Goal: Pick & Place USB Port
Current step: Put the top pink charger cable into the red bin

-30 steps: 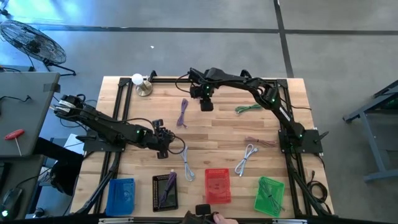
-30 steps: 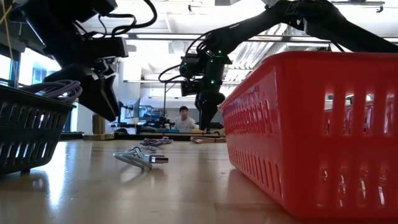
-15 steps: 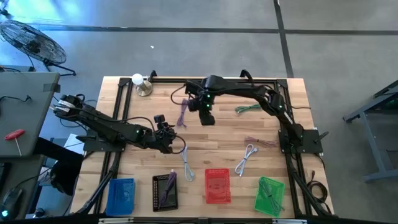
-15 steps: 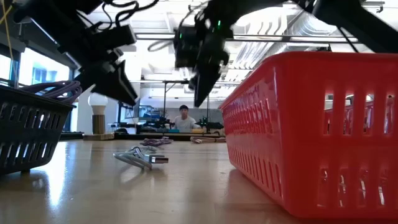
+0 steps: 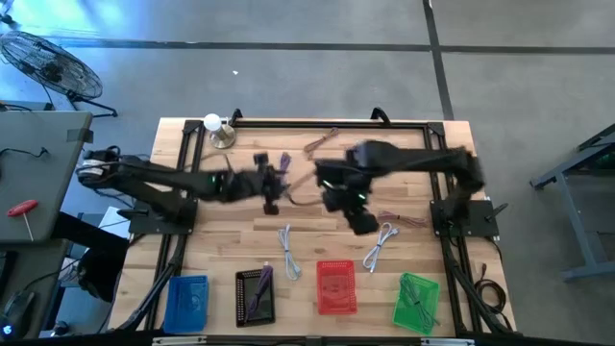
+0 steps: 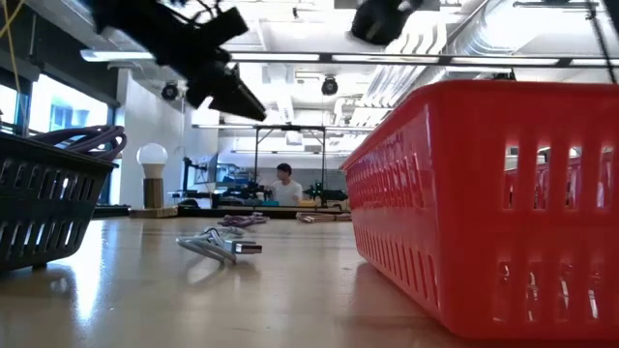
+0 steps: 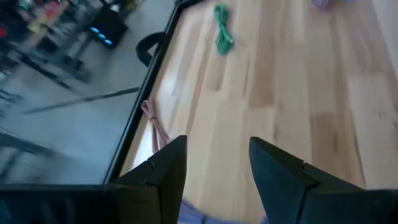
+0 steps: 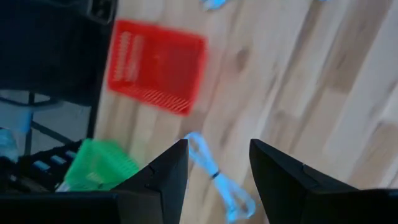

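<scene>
Both grippers hang open and empty above the middle of the table. My left gripper point(image 5: 272, 195) point(image 7: 214, 146) is beside a purple cable point(image 5: 284, 161). My right gripper point(image 5: 357, 219) point(image 8: 217, 149) is above and just far-left of a white USB cable point(image 5: 380, 245) point(image 8: 214, 177) lying flat on the wood. A second white cable point(image 5: 288, 250) point(image 6: 218, 242) lies near the baskets. A green cable point(image 7: 222, 34) and a pink cable point(image 7: 155, 124) lie toward the far edge. Another pink cable point(image 5: 404, 219) lies by the right arm's base.
Along the near edge stand a blue basket point(image 5: 187, 300), a black basket point(image 5: 255, 295) holding a purple cable, a red basket point(image 5: 336, 286) point(image 8: 155, 65) and a green basket point(image 5: 415, 300) holding green cable. A lamp point(image 5: 219, 130) stands at the far left corner. A person sits in the room beyond.
My right gripper has swung fast from the far edge toward the near edge and the right, rising as it went. My left gripper has risen and moved toward the far edge and a little right. No cable has moved.
</scene>
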Robot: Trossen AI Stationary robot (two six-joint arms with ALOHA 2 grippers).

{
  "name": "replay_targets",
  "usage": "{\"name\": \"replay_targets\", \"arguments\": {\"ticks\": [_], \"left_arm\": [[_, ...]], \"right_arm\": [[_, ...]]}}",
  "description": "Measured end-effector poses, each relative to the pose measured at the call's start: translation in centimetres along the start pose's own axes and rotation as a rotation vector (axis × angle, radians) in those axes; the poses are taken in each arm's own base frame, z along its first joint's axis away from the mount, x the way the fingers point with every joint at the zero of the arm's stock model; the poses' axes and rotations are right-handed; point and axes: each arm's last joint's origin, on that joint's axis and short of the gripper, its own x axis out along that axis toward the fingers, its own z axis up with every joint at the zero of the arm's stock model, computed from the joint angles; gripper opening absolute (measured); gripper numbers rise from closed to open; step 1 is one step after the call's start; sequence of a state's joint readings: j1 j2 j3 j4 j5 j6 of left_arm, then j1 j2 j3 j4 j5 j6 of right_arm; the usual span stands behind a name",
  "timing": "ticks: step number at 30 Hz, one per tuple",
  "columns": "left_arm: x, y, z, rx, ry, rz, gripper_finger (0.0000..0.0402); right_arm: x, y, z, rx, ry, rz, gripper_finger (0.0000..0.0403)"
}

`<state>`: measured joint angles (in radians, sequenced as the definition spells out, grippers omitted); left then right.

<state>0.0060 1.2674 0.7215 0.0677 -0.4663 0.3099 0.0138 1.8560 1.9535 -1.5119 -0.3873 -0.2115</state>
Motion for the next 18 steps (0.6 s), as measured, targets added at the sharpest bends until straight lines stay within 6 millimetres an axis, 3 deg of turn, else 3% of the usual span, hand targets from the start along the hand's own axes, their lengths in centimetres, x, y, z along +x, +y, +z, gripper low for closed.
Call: {"name": "replay_targets", "arguments": {"ticks": [5, 11, 15, 18], "left_arm": [[1.4, 7.3, 2.1, -0.215, -0.153, -0.113, 0.0168], [2.9, 15.8, 3.7, -0.512, -0.273, -0.2, 0.0168], [5.4, 19.2, 3.9, -0.569, -0.276, -0.194, 0.0168], [8.8, 20.2, 3.8, -0.599, -0.234, -0.189, 0.0168]], "right_arm": [[-0.7, 4.4, -4.2, 0.069, -0.056, -0.157, 0.0163], [0.0, 6.6, -10.0, 0.148, -0.232, -0.331, 0.0163], [1.3, 6.7, -13.4, 0.144, -0.354, -0.384, 0.0163], [2.5, 6.3, -15.6, 0.142, -0.431, -0.386, 0.0163]]}}
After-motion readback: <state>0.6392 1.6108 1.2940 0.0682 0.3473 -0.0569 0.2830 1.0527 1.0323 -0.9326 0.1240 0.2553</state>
